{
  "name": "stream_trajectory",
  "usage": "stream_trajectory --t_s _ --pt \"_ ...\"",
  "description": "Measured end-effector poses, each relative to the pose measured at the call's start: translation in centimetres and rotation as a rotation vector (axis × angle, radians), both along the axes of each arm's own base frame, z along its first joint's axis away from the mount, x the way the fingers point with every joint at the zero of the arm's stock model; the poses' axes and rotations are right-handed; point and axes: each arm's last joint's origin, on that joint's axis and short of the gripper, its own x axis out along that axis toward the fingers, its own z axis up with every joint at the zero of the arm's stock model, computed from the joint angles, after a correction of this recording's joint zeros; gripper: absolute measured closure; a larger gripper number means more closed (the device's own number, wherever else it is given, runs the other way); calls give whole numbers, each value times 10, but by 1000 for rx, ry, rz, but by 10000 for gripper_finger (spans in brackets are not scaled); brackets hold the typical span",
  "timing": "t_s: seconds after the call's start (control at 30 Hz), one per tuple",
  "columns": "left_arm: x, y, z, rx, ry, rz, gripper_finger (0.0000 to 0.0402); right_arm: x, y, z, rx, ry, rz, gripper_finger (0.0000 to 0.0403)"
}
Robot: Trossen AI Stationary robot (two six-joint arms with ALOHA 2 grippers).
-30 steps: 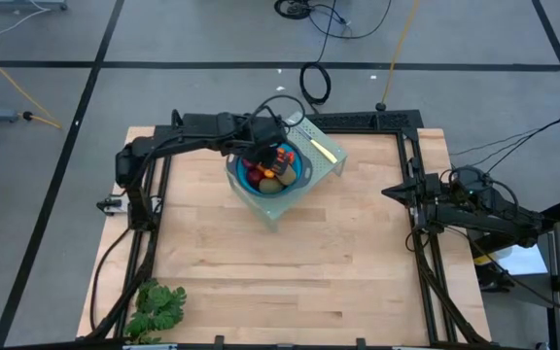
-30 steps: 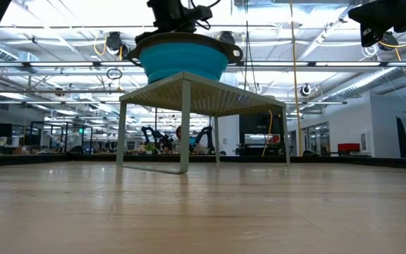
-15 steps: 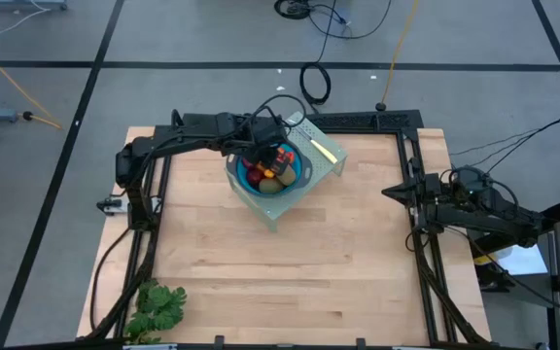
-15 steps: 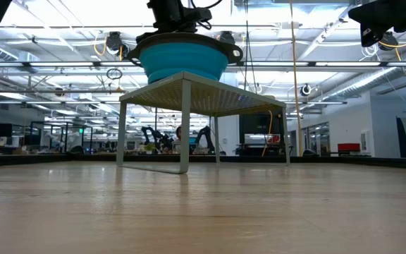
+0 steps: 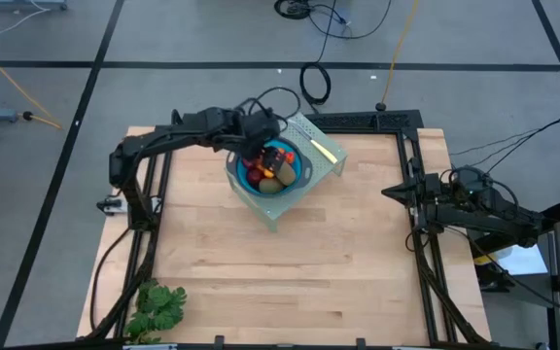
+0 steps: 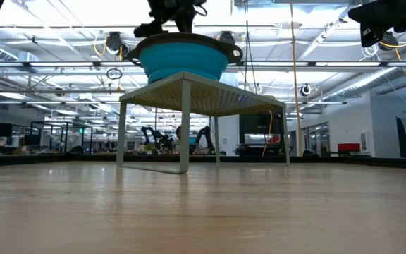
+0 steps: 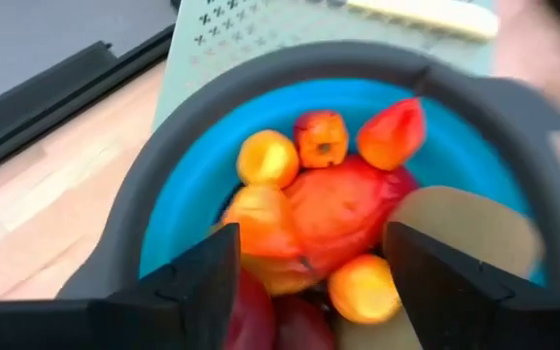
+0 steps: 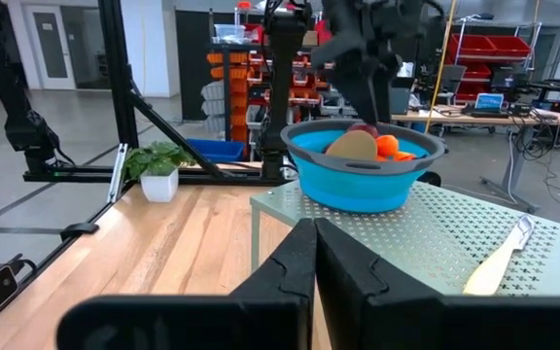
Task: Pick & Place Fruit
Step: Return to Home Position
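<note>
The fruit [image 5: 272,173], red, orange and olive-brown toy pieces, lies piled in a blue bowl [image 5: 302,173] with a grey rim. The bowl stands on a pale green perforated stand [image 5: 278,212]. My left gripper [image 5: 256,148] hovers open just above the bowl's far-left rim; in its wrist view its gripper [image 7: 304,282] frames the fruit [image 7: 343,209] from above, with both fingers apart and touching nothing. My right gripper [image 5: 389,192] waits shut at the table's right edge, its gripper [image 8: 314,253] facing the bowl [image 8: 358,194].
A knife with a pale yellow handle [image 5: 324,148] lies on the stand beside the bowl. A leafy green bunch [image 5: 157,306] sits at the table's near-left corner. The wooden top between the stand and the near edge is bare. Black frame rails run along the table's left, right and far sides.
My left gripper has risen from the bowl. The bowl and the fruit have stayed in place.
</note>
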Motion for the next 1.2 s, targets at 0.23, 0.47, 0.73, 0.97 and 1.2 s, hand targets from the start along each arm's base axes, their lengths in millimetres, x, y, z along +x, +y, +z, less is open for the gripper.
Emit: stream_trajectory --t_s 0.23,0.47,0.73,0.97,1.2 --pt "-28 -9 38 -43 -144 10 151 0 0 0 0 0 1 399" --pt "-62 -28 71 -81 -263 -74 170 0 0 0 0 0 1 399" --pt "-88 -53 94 -110 -361 -146 174 0 0 0 1 0 1 399" --pt "-96 -72 100 -84 -370 -259 174 0 0 0 9 0 1 399" --pt "-95 -83 99 -38 -340 -375 174 0 0 0 9 0 1 399"
